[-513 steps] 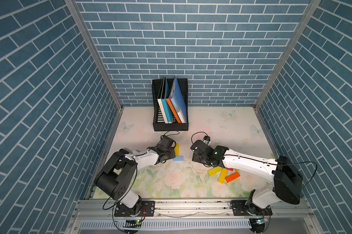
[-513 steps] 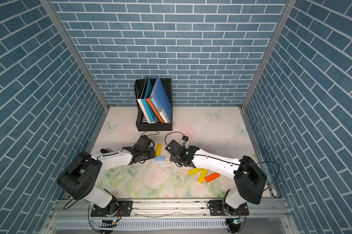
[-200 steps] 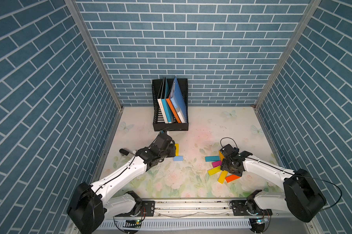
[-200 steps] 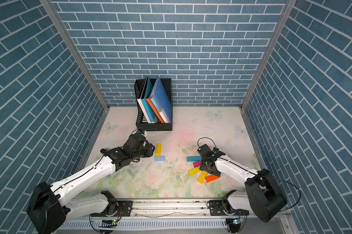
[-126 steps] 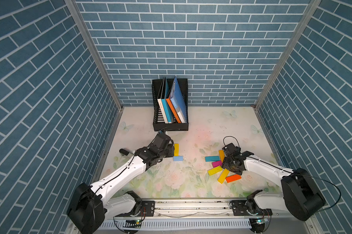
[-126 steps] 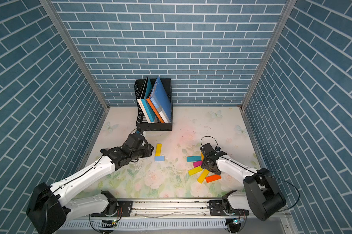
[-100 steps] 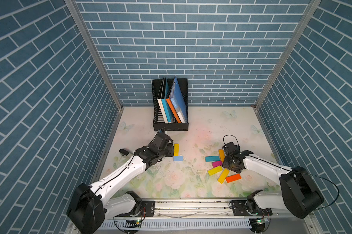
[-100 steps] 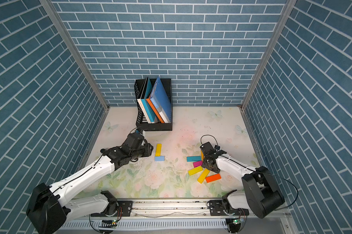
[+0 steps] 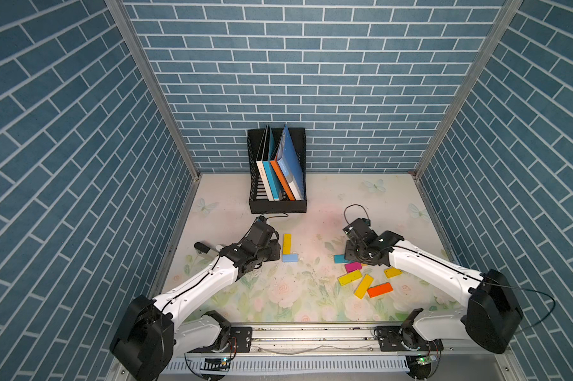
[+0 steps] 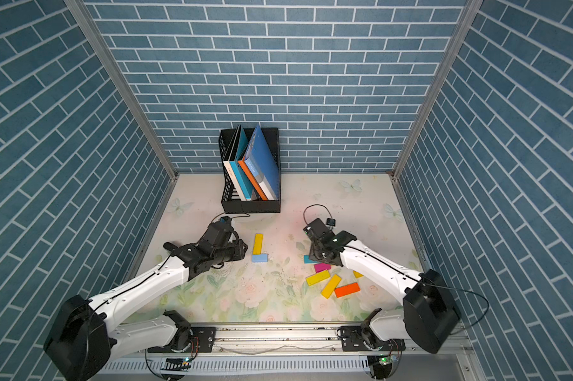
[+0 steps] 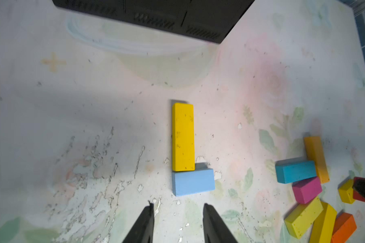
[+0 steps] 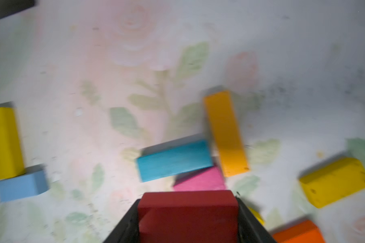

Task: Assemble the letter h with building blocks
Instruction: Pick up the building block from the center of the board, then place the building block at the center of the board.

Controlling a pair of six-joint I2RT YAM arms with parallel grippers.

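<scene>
Left pincer (image 11: 178, 212) empty, jaws a little apart, pointing at the light blue block (image 11: 193, 182) from close by, not touching it. That block lies crosswise against the near end of a long yellow block (image 11: 183, 136); the two touch and make an L at mid-frame in the left wrist view. In both top views the pair sits left of centre on the counter (image 9: 278, 297), below the black rack (image 9: 277, 204) of books. The h (image 9: 286, 249) so far is these two pieces only. Right pincer (image 12: 188, 202) grips a red block (image 12: 188, 218) between its jaws, over the loose pile right of centre. Right wrist view, blurred: teal block (image 12: 174, 161) at mid-frame, magenta block (image 12: 199, 181) touching its lower edge, amber block (image 12: 225, 134) against the teal one's right end, short yellow block (image 12: 335, 181) apart at right, orange block (image 12: 299, 232) in the lower right corner. A top view shows two further yellow blocks (image 9: 350, 277) lying beside the orange one
</scene>
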